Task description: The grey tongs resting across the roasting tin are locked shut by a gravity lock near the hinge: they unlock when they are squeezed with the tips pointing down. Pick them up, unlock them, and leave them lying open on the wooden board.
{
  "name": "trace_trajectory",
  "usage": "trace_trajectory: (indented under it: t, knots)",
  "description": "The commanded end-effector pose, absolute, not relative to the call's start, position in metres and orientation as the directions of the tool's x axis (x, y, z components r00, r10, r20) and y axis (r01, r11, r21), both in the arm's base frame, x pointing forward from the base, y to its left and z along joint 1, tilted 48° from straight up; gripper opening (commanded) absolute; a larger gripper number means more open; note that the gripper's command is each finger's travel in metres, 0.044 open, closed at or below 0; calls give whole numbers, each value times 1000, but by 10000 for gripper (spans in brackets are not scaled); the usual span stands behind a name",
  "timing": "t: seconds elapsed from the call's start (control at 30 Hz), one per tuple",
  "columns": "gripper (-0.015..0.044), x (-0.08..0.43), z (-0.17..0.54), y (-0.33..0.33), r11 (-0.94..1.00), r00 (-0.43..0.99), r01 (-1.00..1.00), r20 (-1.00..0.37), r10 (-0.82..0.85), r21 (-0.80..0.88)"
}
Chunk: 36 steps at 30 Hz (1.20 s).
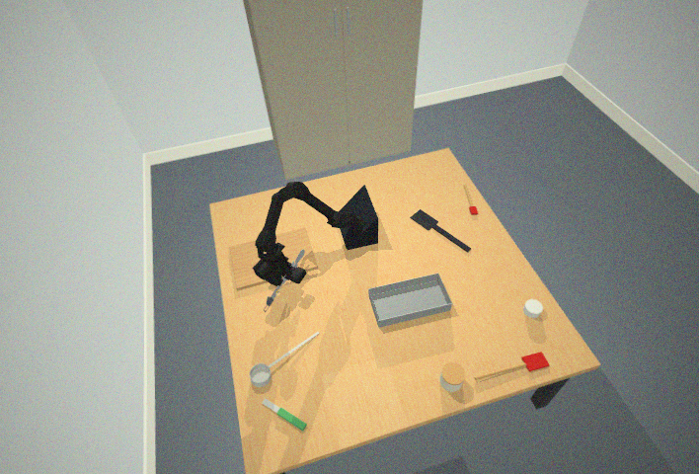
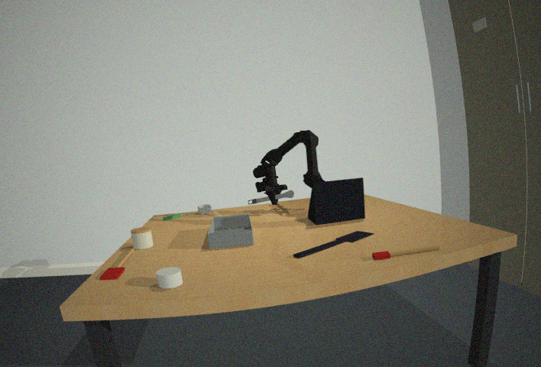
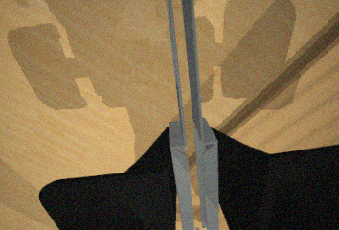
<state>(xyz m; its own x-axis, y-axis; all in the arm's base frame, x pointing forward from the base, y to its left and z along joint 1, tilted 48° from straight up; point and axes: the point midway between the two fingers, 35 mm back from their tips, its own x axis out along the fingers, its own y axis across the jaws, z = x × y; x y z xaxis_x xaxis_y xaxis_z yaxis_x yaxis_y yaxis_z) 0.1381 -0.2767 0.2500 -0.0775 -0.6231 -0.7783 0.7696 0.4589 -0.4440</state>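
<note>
- I have the grey metal-look tongs (image 1: 301, 256) (image 2: 287, 194) (image 3: 209, 174) between the black fingers of the end effector (image 1: 286, 277) (image 2: 274, 201) (image 3: 185, 129), crossing its fingertips and sticking out on both sides.
- From here the end effector reads as nearly closed, a narrow grip with the tongs pinched in it; a black finger presses from either side in my wrist view.
- The two long tong arms run side by side there with a thin gap between them. I can't tell whether the lock is on or off.
- In my exterior view the tongs hang above the wooden surface (image 1: 350, 402) (image 2: 236, 293), close to level, their rounded end a little higher in the picture than the narrow one.
- Looking down from the top, I see them beside and partly over the ribbed, light-brown wooden board (image 1: 245, 260), with the narrow end beyond it.
- That board lies near the surface's left edge as I see it from the top, toward the corner on the cabinet side.
- The grey rectangular roasting tin (image 1: 418, 316) (image 2: 231, 239) stands well apart from the tongs, nearer the middle of the surface.
</note>
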Motion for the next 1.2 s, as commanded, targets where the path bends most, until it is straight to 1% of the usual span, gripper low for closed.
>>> trace_trajectory:
  t: [0.0, 0.37, 0.77, 1.03, 1.17]
  knots:
    - [-150, 124, 260, -277, 442, -59, 788, -769, -637, -427]
    - [-150, 77, 281, -279, 373, -47, 841, -740, -671, -392]
    - [-150, 30, 303, -271, 308, -60, 865, -691, -720, -396]
    - [-150, 5, 317, -262, 266, -80, 871, -653, -753, -413]
    - [-150, 3, 318, -261, 263, -82, 871, -650, -755, -415]
